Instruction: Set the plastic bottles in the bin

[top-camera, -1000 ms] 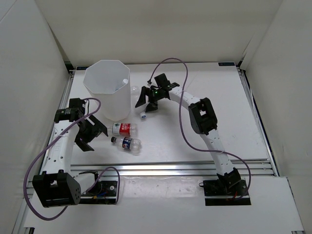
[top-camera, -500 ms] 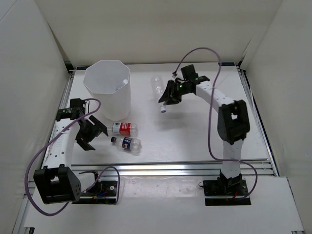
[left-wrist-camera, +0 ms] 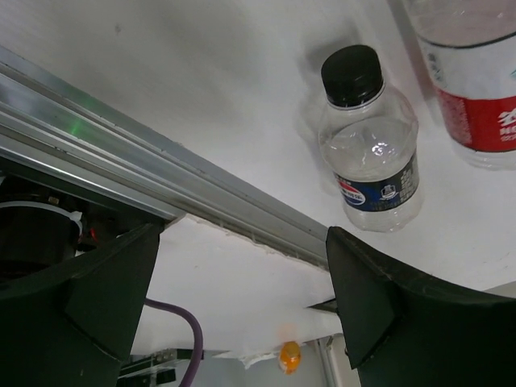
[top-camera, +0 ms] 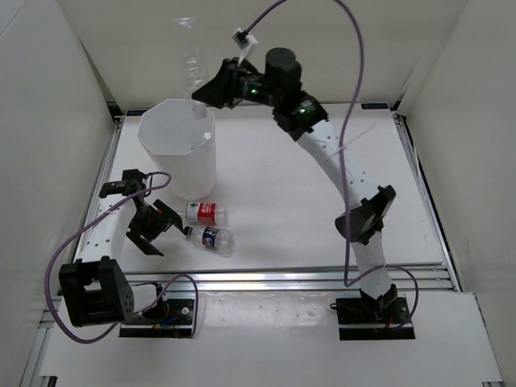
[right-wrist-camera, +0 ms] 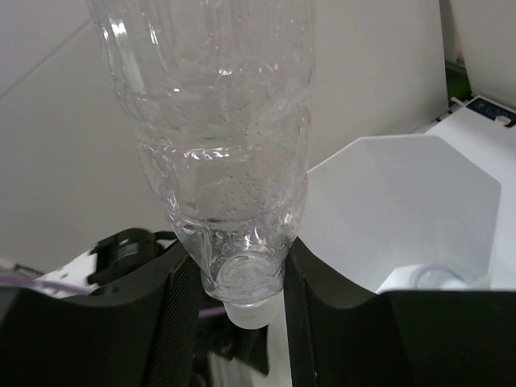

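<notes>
Plastic bottles (top-camera: 187, 44) (top-camera: 203, 213) (top-camera: 214, 238): one in right gripper (top-camera: 205, 93) above bin (top-camera: 181, 165); two on table (top-camera: 282, 210).

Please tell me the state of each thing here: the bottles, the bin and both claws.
Unlabelled bottle: held in the air by the right claw.
Red-label bottle: lying on the table.
Black-cap bottle: lying on the table.
Bin: upright, open top.
Left claw: open, empty.
Right claw: shut on the unlabelled bottle.
</notes>
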`<state>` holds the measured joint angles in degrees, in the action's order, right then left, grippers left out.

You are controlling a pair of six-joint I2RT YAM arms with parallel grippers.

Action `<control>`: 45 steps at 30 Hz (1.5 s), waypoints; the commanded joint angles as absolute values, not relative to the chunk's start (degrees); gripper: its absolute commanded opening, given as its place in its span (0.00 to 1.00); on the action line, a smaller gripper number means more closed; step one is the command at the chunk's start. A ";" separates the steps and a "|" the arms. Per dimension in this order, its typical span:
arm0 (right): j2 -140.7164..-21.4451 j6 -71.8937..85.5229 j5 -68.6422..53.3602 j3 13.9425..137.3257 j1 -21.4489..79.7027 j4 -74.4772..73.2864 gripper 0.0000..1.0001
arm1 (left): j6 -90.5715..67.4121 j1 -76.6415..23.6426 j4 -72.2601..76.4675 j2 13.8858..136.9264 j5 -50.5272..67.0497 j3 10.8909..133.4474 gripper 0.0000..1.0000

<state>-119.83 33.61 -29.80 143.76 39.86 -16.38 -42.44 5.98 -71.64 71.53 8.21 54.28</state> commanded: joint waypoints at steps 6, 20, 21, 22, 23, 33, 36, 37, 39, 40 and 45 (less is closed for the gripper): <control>-129.73 23.38 -16.61 146.07 44.82 -6.59 0.23 | -40.25 3.61 -74.53 72.07 8.26 58.79 0.95; -102.58 21.26 -8.70 131.15 37.98 -19.41 1.00 | -48.94 5.97 -59.61 69.26 22.66 47.92 0.99; -101.18 21.27 -9.48 130.26 37.97 -21.42 1.00 | -48.95 5.98 -58.11 69.26 24.07 46.60 0.99; -101.16 21.79 -10.10 130.25 37.97 -22.84 1.00 | -49.65 5.98 -55.83 69.26 24.78 45.10 0.99; -100.64 21.80 -11.24 130.25 37.36 -24.16 1.00 | -49.66 5.98 -54.59 69.26 24.79 45.09 0.99; -95.72 20.75 -14.68 126.57 37.35 -28.83 1.00 | -55.19 2.38 -45.35 74.26 22.15 45.52 0.99; -94.40 20.22 -14.68 124.63 36.83 -29.97 1.00 | -56.68 -0.61 -43.86 76.99 20.83 45.53 0.99; -93.79 20.21 -14.16 123.85 36.30 -30.84 1.00 | -57.39 -1.31 -43.86 78.21 20.83 45.01 0.99; -93.25 20.21 -14.15 123.23 35.68 -31.82 1.00 | -57.39 -3.25 -42.28 79.27 20.83 44.48 0.99; -93.25 20.21 -14.15 123.22 35.07 -32.60 1.00 | -58.00 -3.77 -41.67 80.32 20.22 44.47 0.99; -91.49 20.21 -14.15 121.38 33.84 -34.37 1.00 | -58.54 -6.58 -40.34 83.14 20.21 43.95 0.82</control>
<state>-95.04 21.58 -13.67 121.71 34.41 -34.35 -57.71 -5.19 -42.52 82.94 20.82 43.97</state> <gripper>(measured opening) 0.998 0.852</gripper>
